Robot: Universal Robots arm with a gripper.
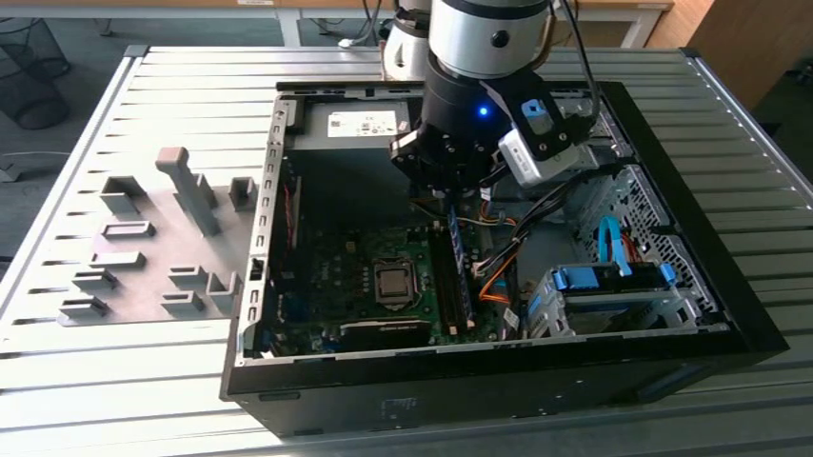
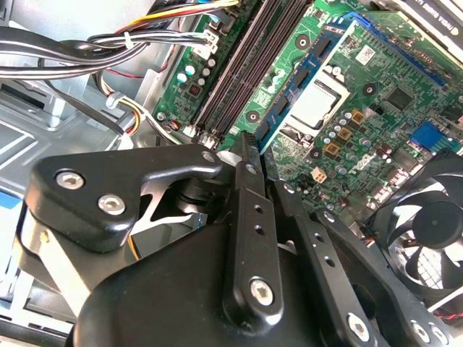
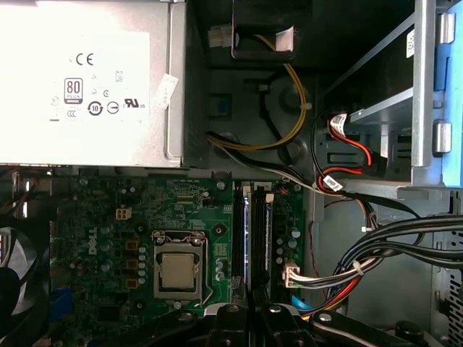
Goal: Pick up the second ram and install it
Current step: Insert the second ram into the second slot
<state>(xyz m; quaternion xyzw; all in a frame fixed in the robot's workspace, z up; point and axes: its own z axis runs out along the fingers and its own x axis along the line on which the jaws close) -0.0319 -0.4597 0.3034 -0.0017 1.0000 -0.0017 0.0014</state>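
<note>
Tool (image 1: 454, 197) pinching second ram (image 1: 459, 262) edge-down, long axis parallel to motherboard slots (image 3: 238, 231).

My black gripper (image 1: 447, 195) hangs over the green motherboard (image 1: 362, 276). At three o'clock from the silver processor (image 3: 179, 270) sits a blue ram (image 3: 247, 242) between black slots. Light-blue latches (image 1: 597, 278) mark the grey drive bay.

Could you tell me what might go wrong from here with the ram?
The second ram stands edge-on among the narrow memory slots under the gripper. If it is slightly off line, pressing could jam or bend it. The cable bundle runs close beside the slots and might snag the gripper.
</note>
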